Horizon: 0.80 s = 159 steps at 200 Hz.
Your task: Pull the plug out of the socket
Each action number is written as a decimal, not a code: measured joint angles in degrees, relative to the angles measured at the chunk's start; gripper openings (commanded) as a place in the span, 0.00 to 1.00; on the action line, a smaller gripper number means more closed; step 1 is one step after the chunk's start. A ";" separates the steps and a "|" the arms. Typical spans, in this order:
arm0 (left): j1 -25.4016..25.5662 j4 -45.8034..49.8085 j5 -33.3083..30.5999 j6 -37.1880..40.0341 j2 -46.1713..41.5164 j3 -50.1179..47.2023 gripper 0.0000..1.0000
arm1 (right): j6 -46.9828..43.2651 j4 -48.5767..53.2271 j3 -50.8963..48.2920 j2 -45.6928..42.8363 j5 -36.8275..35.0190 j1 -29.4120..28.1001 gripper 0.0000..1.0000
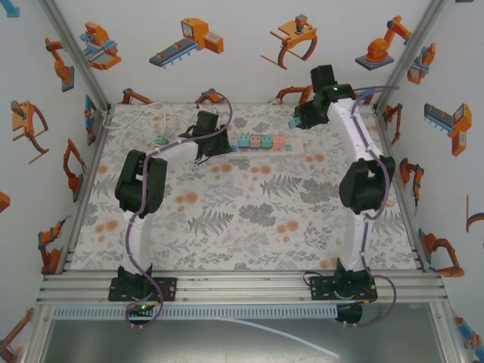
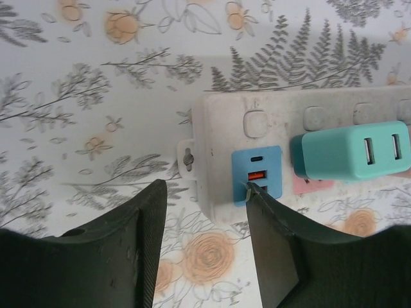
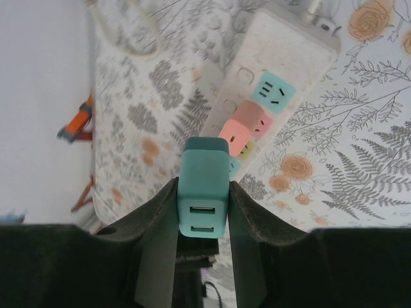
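Plug (image 3: 204,192), a teal block with two USB slots in its face, is clamped between the two fingers of the right gripper (image 3: 203,185). The jaws press on its two sides. From the right wrist view, it sits in front of the near end of the strip (image 3: 257,77). Whether its pins are fully out of the socket I cannot tell.

From the top view, the strip lies on the table (image 1: 249,219) close to the far edge, parallel to it and about at its middle. The right gripper is over the strip's right end, toward the far right corner.

One pink plug is in the strip just behind the held plug. A white cable (image 3: 122,25) lies in a loop farther off, beyond the strip.

The left gripper (image 2: 205,185) is at the strip's left end. Its jaws are parted and grasp nothing, with the strip's end between them. One fingertip (image 2: 257,192) seems to touch the strip at the corner of a blue USB panel (image 2: 260,163). Beside this panel a second teal charger (image 2: 353,151) is plugged in.
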State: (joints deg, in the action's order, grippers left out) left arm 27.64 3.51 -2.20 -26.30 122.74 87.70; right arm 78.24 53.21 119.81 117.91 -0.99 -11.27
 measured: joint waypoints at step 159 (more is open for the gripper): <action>2.71 12.26 11.78 15.39 -49.42 -15.85 0.85 | -39.56 -39.45 -70.90 -49.37 38.53 1.18 0.00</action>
State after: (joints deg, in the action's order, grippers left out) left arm 30.35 15.77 9.58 -10.92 73.32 71.85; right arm 38.68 13.76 48.90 68.53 37.54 -10.09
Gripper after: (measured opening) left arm 0.842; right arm 0.348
